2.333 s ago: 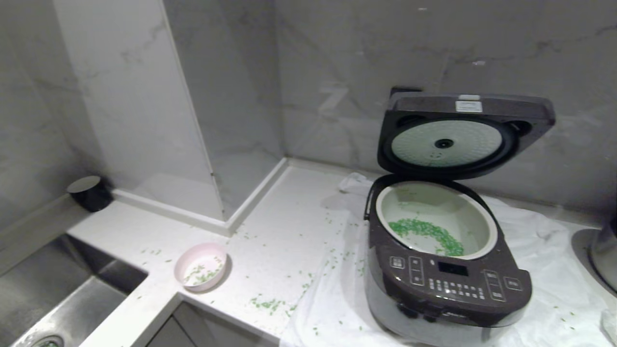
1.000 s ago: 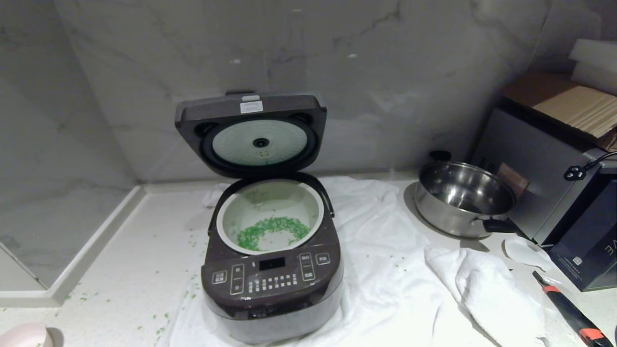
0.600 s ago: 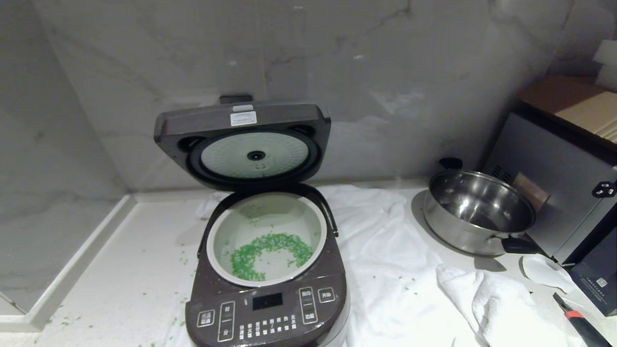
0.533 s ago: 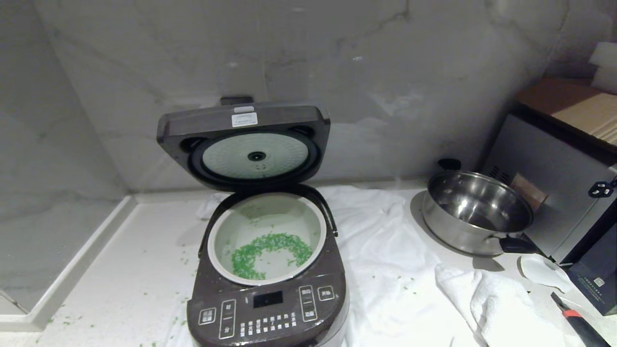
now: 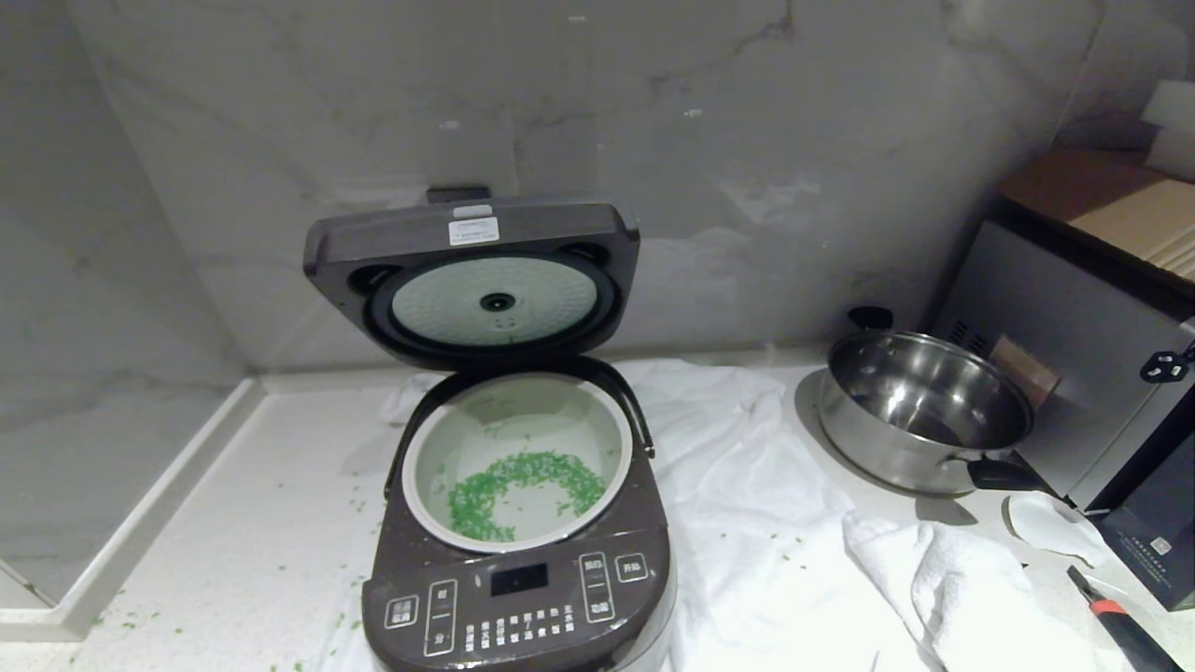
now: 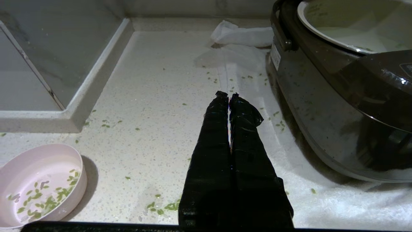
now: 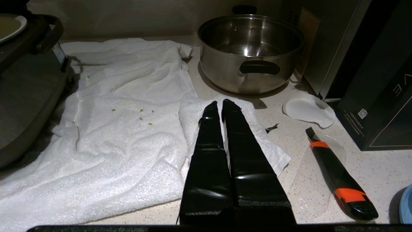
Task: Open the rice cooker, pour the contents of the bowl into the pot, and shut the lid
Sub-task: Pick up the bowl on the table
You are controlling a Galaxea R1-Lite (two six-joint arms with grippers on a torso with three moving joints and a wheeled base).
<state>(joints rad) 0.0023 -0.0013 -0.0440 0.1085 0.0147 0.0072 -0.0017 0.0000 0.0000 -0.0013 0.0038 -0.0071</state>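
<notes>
The dark brown rice cooker (image 5: 519,602) stands on a white towel, its lid (image 5: 476,280) raised upright against the wall. Green grains (image 5: 523,481) lie in a ring inside the white pot (image 5: 425,457). In the left wrist view the pink bowl (image 6: 38,185) sits on the counter left of the cooker (image 6: 322,106), with a few green bits left in it. My left gripper (image 6: 228,94) hangs shut and empty over the counter between bowl and cooker. My right gripper (image 7: 218,102) is shut and empty above the towel, right of the cooker. Neither arm shows in the head view.
A steel saucepan (image 5: 924,411) with black handles stands at the right beside a silver appliance (image 5: 1074,373) and a dark box (image 7: 383,96). An orange-and-black knife (image 7: 341,180) lies near the counter's front edge. Green bits are scattered over the counter (image 6: 154,96) and white towel (image 7: 122,129).
The head view swung from the sink corner with the bowl to the cooker, then closed in and settled. Cooker, lid and grains stand unchanged.
</notes>
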